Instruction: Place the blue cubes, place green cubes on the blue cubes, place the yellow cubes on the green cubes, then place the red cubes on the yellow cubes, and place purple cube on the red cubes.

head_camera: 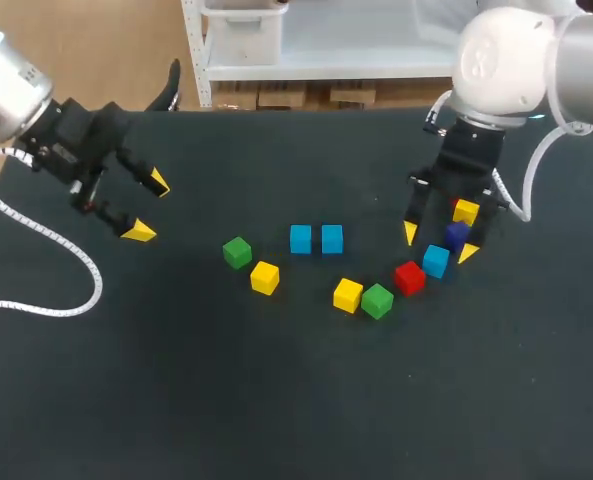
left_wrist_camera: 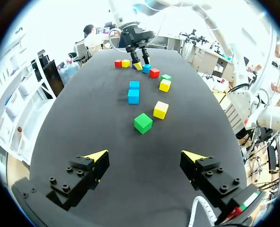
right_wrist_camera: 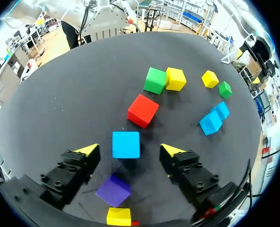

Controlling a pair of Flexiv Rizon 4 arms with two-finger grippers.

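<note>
My right gripper [head_camera: 439, 243] [right_wrist_camera: 129, 150] is low over the table with a blue cube [head_camera: 436, 260] [right_wrist_camera: 126, 144] between its fingers. It is open, with a gap on each side of the cube. Behind the fingers lie a purple cube [head_camera: 457, 235] [right_wrist_camera: 113, 190] and a yellow cube [head_camera: 466, 211] [right_wrist_camera: 118, 216]. Just ahead is a red cube [head_camera: 409, 277] [right_wrist_camera: 142, 110], then a green cube [head_camera: 377, 300] touching a yellow cube [head_camera: 347, 295]. Two blue cubes [head_camera: 300, 239] [head_camera: 332, 239] sit side by side at the table's middle. My left gripper [head_camera: 148, 207] [left_wrist_camera: 145, 156] hangs open and empty at the far left.
A second green cube [head_camera: 237, 252] [left_wrist_camera: 143, 123] and a second yellow cube [head_camera: 264, 277] [left_wrist_camera: 160, 109] lie left of the blue pair, ahead of my left gripper. A white cable [head_camera: 46, 240] trails over the table's left side.
</note>
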